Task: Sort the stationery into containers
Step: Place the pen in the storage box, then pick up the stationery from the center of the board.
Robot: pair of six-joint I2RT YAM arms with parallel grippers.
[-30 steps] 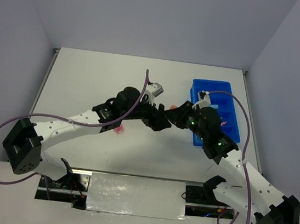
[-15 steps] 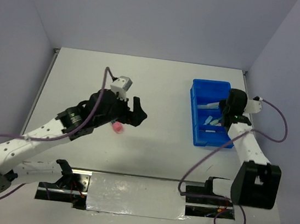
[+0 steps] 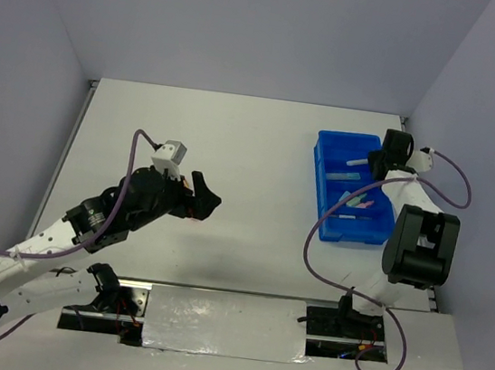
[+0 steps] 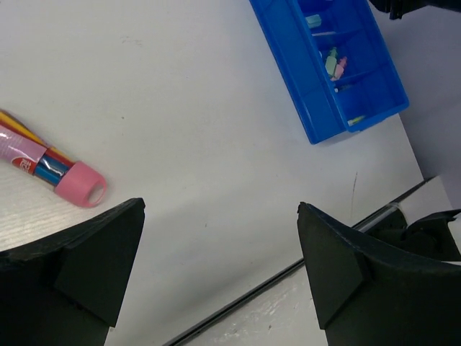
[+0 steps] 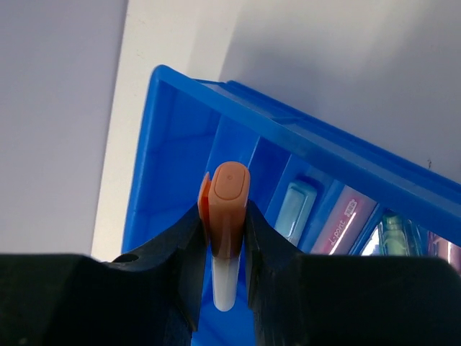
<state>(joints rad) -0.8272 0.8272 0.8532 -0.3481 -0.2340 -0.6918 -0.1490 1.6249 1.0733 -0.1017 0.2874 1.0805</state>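
Note:
My right gripper [image 5: 225, 216] is shut on an orange-capped marker [image 5: 229, 194] with a white body. It holds the marker above the far end compartment of the blue tray [image 5: 288, 131]. In the top view that gripper [image 3: 371, 161] sits over the tray's [image 3: 319, 172] far right part. A pale blue marker [image 5: 295, 209] and a pink marker [image 5: 338, 225] lie in neighbouring compartments. My left gripper [image 4: 220, 207] is open and empty above the table. A pink-capped tube with coloured sticks inside lies to its left. In the top view the left gripper [image 3: 201, 201] covers the tube.
The blue tray also shows in the left wrist view [image 4: 288, 50], far from the left gripper and holding several small pieces. The table's near edge with a metal strip [image 3: 225, 323] runs below both arm bases. Grey walls close in the table.
The two grippers met at mid-table a second ago. The left arm has drawn back to the near left with open jaws. The right arm has swung over the tray with the orange marker.

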